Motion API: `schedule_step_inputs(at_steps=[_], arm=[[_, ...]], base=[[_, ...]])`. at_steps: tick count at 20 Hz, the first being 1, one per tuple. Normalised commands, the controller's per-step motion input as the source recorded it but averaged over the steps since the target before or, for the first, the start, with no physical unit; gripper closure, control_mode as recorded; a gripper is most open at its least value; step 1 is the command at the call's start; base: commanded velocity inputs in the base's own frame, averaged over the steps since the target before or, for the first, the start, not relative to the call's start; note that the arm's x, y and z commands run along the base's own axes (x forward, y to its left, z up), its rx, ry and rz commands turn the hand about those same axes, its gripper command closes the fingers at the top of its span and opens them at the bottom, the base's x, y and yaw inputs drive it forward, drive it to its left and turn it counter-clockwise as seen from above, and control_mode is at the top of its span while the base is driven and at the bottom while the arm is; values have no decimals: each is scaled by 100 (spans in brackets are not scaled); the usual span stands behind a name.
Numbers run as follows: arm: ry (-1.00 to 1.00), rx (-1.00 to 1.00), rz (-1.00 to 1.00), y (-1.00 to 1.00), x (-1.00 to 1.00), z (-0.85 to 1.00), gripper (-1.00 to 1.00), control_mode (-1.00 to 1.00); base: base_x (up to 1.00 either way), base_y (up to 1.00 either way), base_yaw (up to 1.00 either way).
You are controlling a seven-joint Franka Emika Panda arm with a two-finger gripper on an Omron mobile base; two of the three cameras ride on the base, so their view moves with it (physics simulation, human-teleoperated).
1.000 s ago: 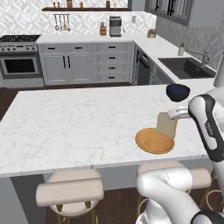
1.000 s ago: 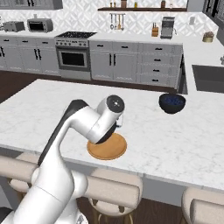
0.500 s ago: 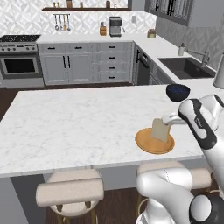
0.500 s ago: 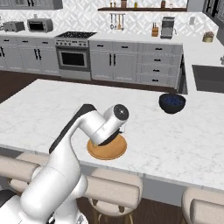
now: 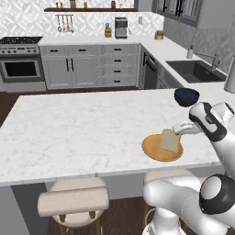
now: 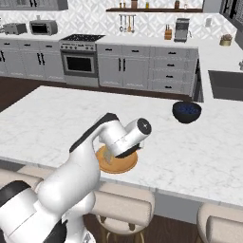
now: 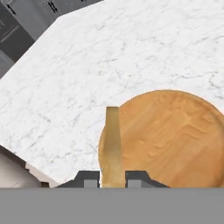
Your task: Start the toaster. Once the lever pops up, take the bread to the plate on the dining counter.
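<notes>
Gripping the bread edgewise over the plate, the hand; no legible writing.

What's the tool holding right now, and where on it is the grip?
The tool holds the bread, pinched across its thin edge, upright over the plate.

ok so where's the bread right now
The bread stands upright on edge, pinched in the claw over the plate near the dining counter's front edge, with the dark blue bowl behind it.
</notes>
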Motion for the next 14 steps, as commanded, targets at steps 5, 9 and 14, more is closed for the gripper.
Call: schedule_step_inputs(at_steps=[5,9,14], arm=[[-1,0,7,1,37,-21,100,-100],[-1,0,6,6,45,-34,100,-100],[0,2,5,6,14,-30,100,-100]], base=[[0,0,0],[0,0,0],[0,0,0]])
